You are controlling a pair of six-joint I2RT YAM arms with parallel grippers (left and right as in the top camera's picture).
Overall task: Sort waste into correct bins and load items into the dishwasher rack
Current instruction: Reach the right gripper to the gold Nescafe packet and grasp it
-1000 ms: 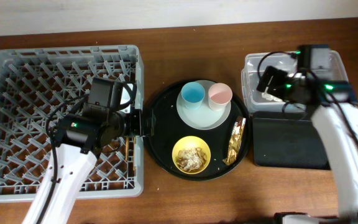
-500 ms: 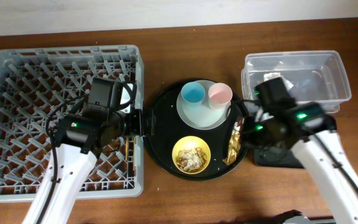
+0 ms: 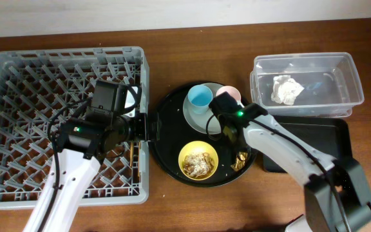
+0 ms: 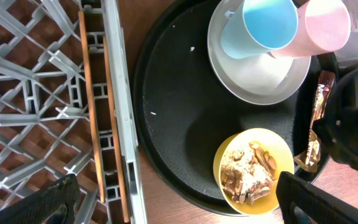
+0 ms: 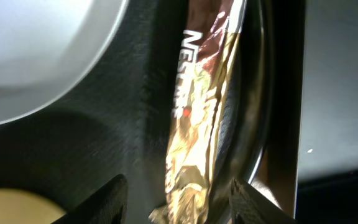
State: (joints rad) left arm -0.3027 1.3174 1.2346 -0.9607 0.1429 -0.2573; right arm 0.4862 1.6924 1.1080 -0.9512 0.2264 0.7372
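Overhead, left side of table (image 3: 192, 206): dishwasher rack (image 3: 18, 58) noted, chopsticks (image 4: 91, 106) lying flat inside along its right wall. Centre: round black tray (image 3: 169, 122) carrying plate (image 4: 253, 81), with blue cup (image 4: 263, 25) and pink cup (image 4: 325, 25) standing side by side on it. Yellow bowl (image 4: 224, 155) just beside plate on same tray, holding food scraps (image 4: 247, 171). Gold wrapper (image 5: 197, 112) found lying along tray's right rim. Right side: napkin (image 3: 287, 89) inside clear tub (image 3: 304, 58); black rectangular tray (image 3: 330, 135) just beside tub, on its near side. Left gripper (image 4: 179, 202) found spread wide, grasping nothing, hanging over rack's right wall and tray's left edge. Right gripper (image 5: 179, 202) positioned over wrapper's near end, fingers (image 5: 104, 199) parted on either side of it, gaps visible, not clamped.
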